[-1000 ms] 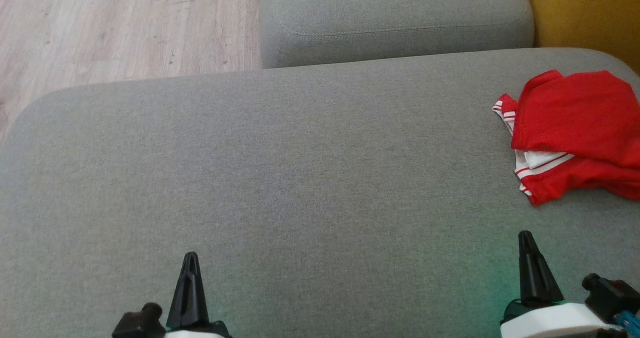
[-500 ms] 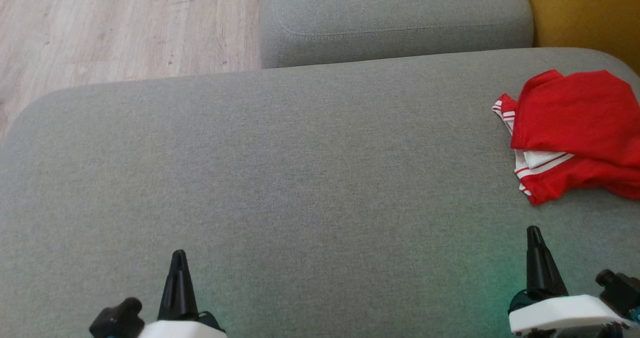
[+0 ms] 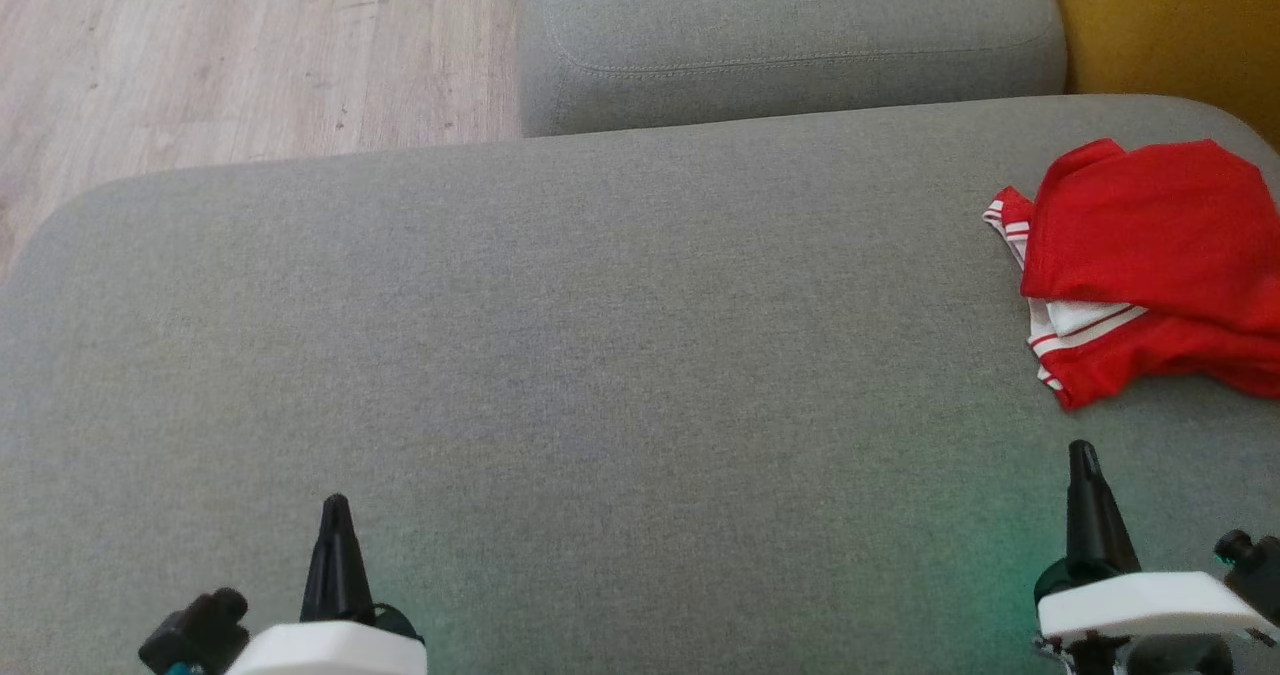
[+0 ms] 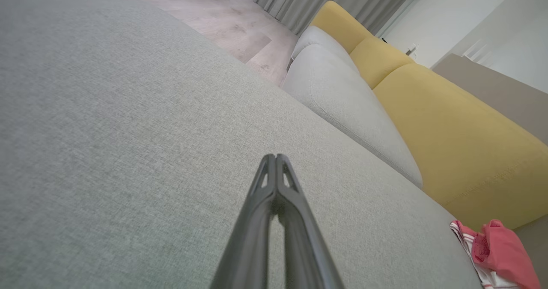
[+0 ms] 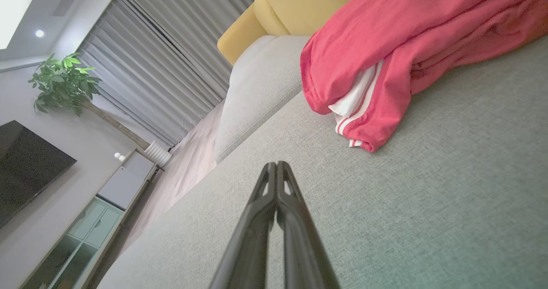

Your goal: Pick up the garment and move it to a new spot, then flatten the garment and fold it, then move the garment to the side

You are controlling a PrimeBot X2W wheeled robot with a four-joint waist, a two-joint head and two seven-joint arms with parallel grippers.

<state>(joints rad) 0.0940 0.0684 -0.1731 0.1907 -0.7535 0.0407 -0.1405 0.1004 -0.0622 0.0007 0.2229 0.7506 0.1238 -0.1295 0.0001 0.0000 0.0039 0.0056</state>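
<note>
Farthest left, in the upper corner of the head view: pale wood floor (image 3: pixel 200 55). Lower left: left gripper (image 3: pixel 335 510), dark fingers closed tip to tip, gripping nothing, pointing up the view over the broad grey seat cushion (image 3: pixel 600 355); contact with the fabric not discernible. Top centre: second grey cushion (image 3: pixel 790 35), abutting the far edge of the first. Lower right: right gripper (image 3: pixel 1082 455), likewise pressed closed and empty, tip aimed toward the garment (image 3: pixel 1150 245) yet apart from it. Far right on the seat cushion, well apart from the left gripper: that garment, red with white striped trim, bunched and partly folded over itself, cut off by the right edge of the view. Upper right corner: mustard-yellow upholstery (image 3: pixel 1170 25) behind the garment. Right wrist view: the same red heap ahead and to the right of the closed fingers; grey curtains (image 5: pixel 162 66), a leafy plant (image 5: pixel 64 81) and a dark screen (image 5: pixel 25 160) at left, beyond the sofa.
</note>
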